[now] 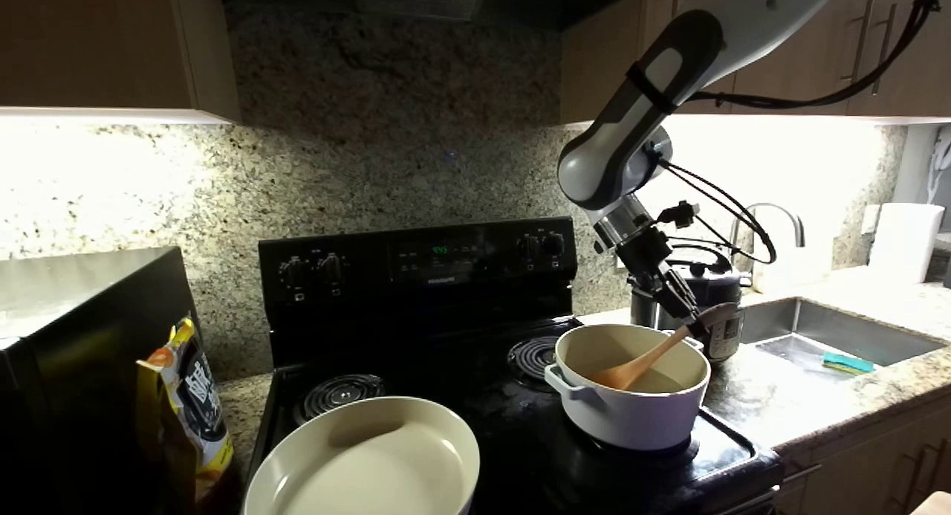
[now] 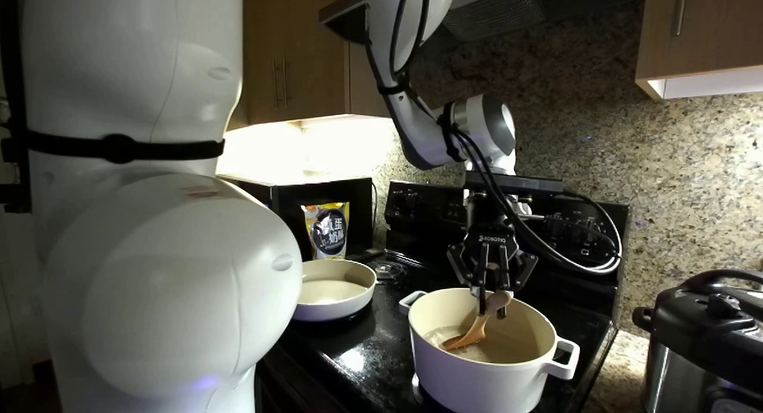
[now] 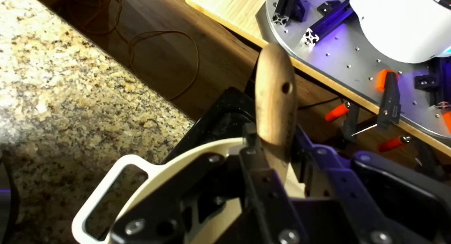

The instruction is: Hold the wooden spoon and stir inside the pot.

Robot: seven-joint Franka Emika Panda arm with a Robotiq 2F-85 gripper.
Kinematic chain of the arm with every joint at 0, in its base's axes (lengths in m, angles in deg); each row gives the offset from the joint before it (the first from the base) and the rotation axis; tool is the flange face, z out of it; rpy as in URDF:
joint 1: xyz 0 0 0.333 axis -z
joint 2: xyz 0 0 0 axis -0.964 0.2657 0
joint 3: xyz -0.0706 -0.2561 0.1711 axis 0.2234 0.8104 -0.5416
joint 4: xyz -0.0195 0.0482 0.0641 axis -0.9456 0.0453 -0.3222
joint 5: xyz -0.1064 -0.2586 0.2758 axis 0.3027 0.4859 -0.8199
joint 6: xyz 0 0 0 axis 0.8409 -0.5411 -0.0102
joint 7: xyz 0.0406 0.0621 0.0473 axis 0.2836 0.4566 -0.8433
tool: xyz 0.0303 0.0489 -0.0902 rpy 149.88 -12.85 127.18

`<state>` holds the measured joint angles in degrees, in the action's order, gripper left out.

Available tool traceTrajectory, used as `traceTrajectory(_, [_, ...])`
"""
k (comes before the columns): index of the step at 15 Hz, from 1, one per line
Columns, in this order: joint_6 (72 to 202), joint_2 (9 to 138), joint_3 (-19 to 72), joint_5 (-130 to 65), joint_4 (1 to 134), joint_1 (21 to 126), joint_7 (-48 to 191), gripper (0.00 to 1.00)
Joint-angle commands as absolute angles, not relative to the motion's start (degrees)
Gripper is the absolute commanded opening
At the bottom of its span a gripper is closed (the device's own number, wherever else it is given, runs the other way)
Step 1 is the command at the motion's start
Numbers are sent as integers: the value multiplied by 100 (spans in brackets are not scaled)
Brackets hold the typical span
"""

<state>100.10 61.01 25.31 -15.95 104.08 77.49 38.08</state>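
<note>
The white pot (image 1: 631, 422) with a cream inside stands on the front burner nearest the sink; it also shows in an exterior view (image 2: 477, 380) and partly in the wrist view (image 3: 193, 152). The wooden spoon (image 1: 631, 370) leans in the pot, its bowl low inside and its handle end above the rim; it also shows in an exterior view (image 2: 471, 337). My gripper (image 1: 697, 326), also in an exterior view (image 2: 492, 307), is above the pot. In the wrist view its fingers (image 3: 275, 145) close around the spoon's handle (image 3: 275, 96). The spoon's lower part is hidden there.
A wide shallow cream bowl (image 1: 379, 470) stands on the stove (image 1: 505, 426). A steel-and-black cooker (image 2: 679, 365) stands beside the stove, close to the pot. A sink (image 1: 832, 329) with a sponge (image 1: 848, 363) lies beyond it. A snack bag (image 1: 195, 411) stands by a black microwave (image 1: 82, 351).
</note>
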Motion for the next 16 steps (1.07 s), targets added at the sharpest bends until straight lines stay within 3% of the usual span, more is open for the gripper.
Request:
traceTrajectory(1, [10149, 5826, 2697, -1472, 10670, 7930, 3973, 8])
traceTrajectory(16, [9980, 5993, 2358, -1543, 10723, 7623, 3793, 8])
